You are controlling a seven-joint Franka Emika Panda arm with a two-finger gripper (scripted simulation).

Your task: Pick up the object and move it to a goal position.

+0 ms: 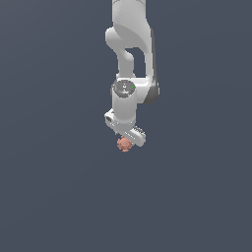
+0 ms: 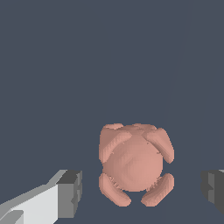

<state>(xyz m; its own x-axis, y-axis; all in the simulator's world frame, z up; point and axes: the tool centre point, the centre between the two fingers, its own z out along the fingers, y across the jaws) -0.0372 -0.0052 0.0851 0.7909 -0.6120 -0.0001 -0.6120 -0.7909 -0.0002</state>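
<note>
Uniform dark slate-grey ground (image 1: 54, 197) is recorded across both views. The small salmon-pink knobbly lump (image 2: 134, 163) is seen in the wrist view as a rounded body with two stubby lobes at one end and two broader ones at the other; no marked long axis can be determined. It lies between the spread dark-grey fingertips (image 2: 70, 193) of the white robot gripper (image 2: 142, 190), untouched by either. In the exterior view the lump (image 1: 124, 144) is observed directly beneath the gripper (image 1: 129, 138).

White glossy arm (image 1: 129, 44), rounded chunky links, dark grey seam down one side. Round grey joint cap (image 1: 124, 88) with tiny green mark. Fingers (image 2: 70, 194) white, dark grey blocky pads.
</note>
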